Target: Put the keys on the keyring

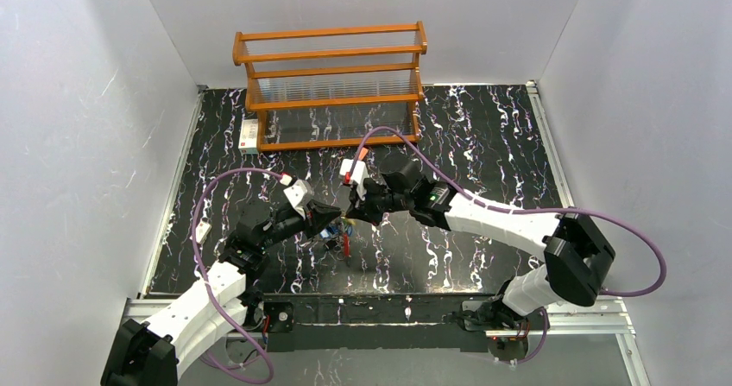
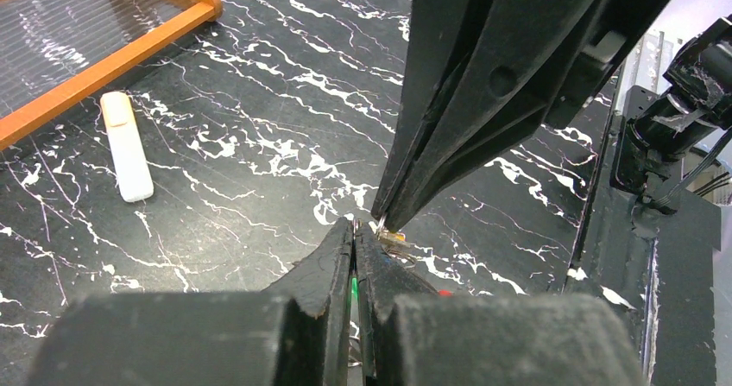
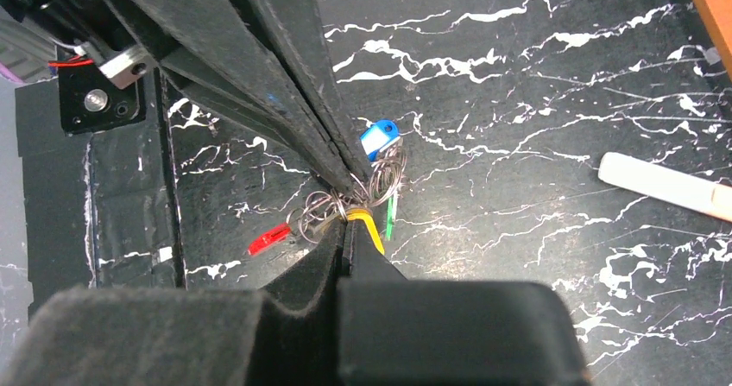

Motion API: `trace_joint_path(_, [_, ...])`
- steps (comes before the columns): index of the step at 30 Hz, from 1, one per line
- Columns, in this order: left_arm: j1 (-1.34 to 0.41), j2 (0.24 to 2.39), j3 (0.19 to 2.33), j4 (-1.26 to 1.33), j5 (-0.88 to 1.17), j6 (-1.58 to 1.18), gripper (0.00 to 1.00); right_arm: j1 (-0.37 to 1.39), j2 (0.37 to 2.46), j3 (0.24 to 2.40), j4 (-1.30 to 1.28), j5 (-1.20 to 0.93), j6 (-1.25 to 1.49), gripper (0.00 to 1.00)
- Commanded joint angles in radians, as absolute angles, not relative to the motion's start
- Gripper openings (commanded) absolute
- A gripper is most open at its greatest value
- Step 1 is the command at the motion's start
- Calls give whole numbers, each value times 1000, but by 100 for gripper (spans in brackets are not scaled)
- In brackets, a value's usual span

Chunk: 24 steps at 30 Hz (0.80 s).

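Two arms of mine reach over the black marbled surface (image 1: 483, 144), and everything that matters hangs in front of the wooden rack (image 1: 332, 84), on the side toward my bases and well apart from it. My left end effector (image 2: 354, 229) comes at that spot from the left and my right end effector (image 3: 345, 222) from the right, so the two meet tip to tip, all but touching. Both are pinched fully closed. The white stick with the orange cap (image 2: 128, 148) lies just in front of the rack, right of its middle, and plays no part. The keyring (image 3: 312, 218) sits exactly where the two tips meet, its thin wire coils bunched there and lifted off the surface. Its red section (image 3: 269, 239) hangs away from the rack. As best I can tell, my left tips are clamped on that wire. The keys (image 1: 337, 229) crowd the same point. The blue key (image 3: 377, 138) is on the base side of the pinch and the green key (image 3: 390, 216) dangles thin and upright just beside it. The yellow key (image 3: 369, 230) is gripped in my right tips, its long axis running back along my own finger. Neither arm is nearer, since both already touch the bunch. I judge that the next move turns on steering the yellow key's hole onto the wire end next to my left tips. I cannot make out that end in the tangle.
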<state>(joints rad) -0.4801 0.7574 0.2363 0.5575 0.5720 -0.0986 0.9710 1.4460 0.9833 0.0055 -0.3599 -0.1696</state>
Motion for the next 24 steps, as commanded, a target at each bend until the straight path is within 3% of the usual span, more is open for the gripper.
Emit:
trace_joint_path(1, [-482, 744, 235, 617, 580, -106, 0, 978, 1463, 1002, 41, -320, -141, 1])
trace_joint_path(24, [-482, 740, 233, 620, 594, -101, 0, 977, 1445, 1008, 54, -294, -125, 1])
